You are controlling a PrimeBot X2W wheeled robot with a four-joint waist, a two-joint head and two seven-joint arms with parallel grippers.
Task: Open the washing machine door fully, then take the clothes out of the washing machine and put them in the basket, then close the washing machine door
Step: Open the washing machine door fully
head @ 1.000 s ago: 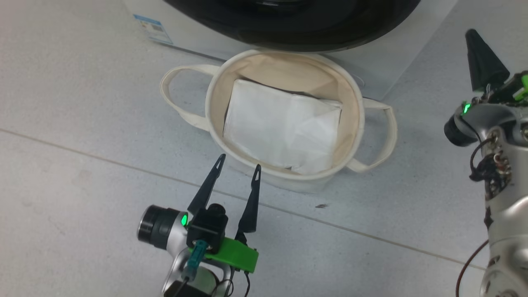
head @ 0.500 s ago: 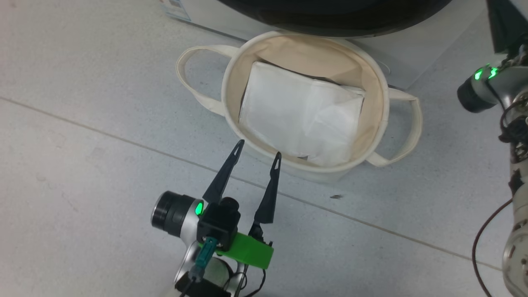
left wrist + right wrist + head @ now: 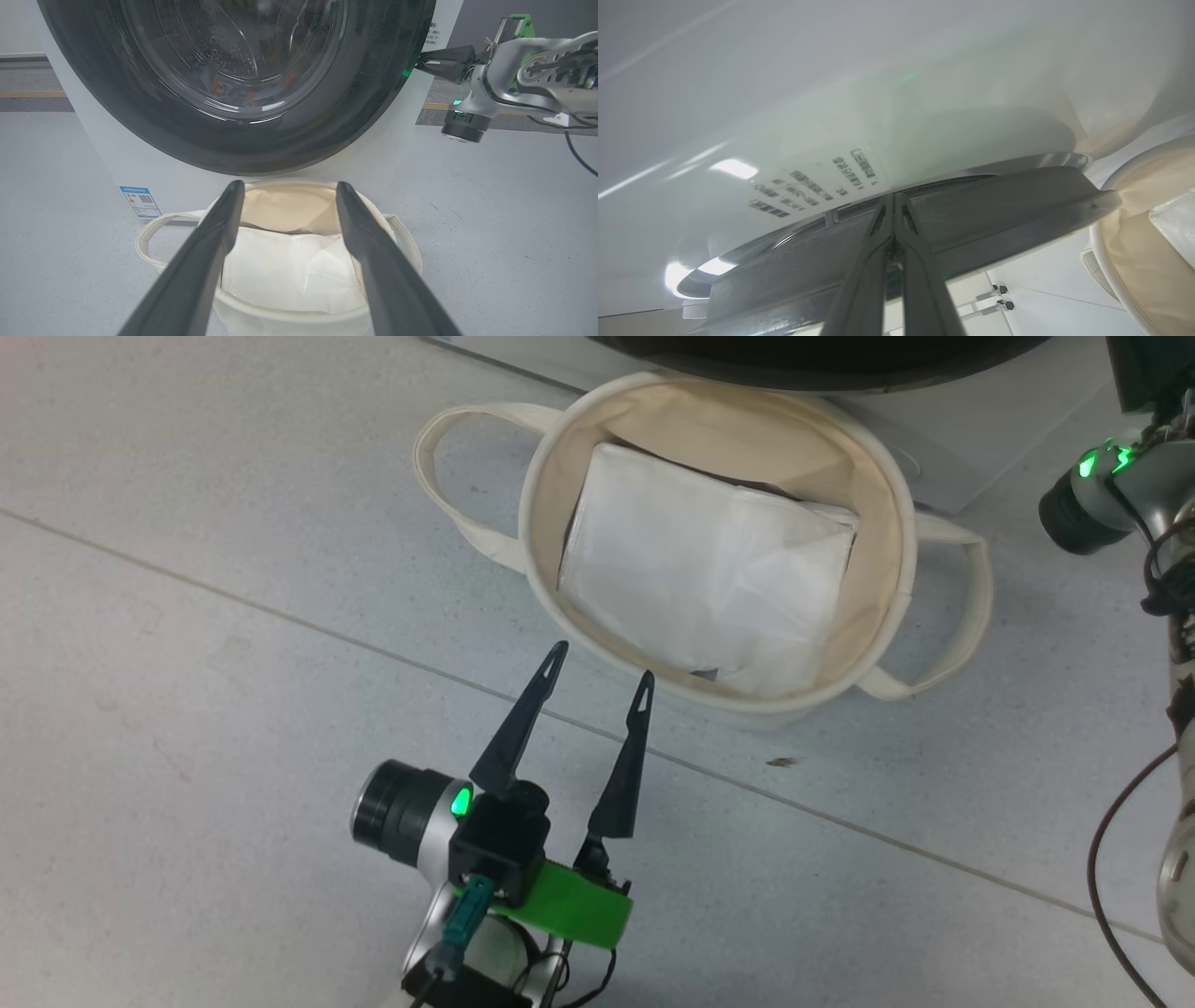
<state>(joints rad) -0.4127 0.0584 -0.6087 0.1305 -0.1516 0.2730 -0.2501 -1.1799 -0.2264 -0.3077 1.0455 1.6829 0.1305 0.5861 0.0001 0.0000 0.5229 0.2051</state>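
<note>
Counted one washing machine [image 3: 402, 154], with one round door [image 3: 140, 121] and one blue sticker [image 3: 140, 201] on its front. One basket [image 3: 532, 551] was there, with two loop handles [image 3: 439, 476] and one folded white sheet [image 3: 700, 579] inside. Two grippers: one left gripper [image 3: 600, 663] and one right gripper [image 3: 893, 200], two dark fingers [image 3: 518, 728] each, four in all. The floor had one seam line [image 3: 280, 616] and one small dark speck [image 3: 782, 763]. Two small bolts [image 3: 1000, 289] showed in the right wrist view.
</note>
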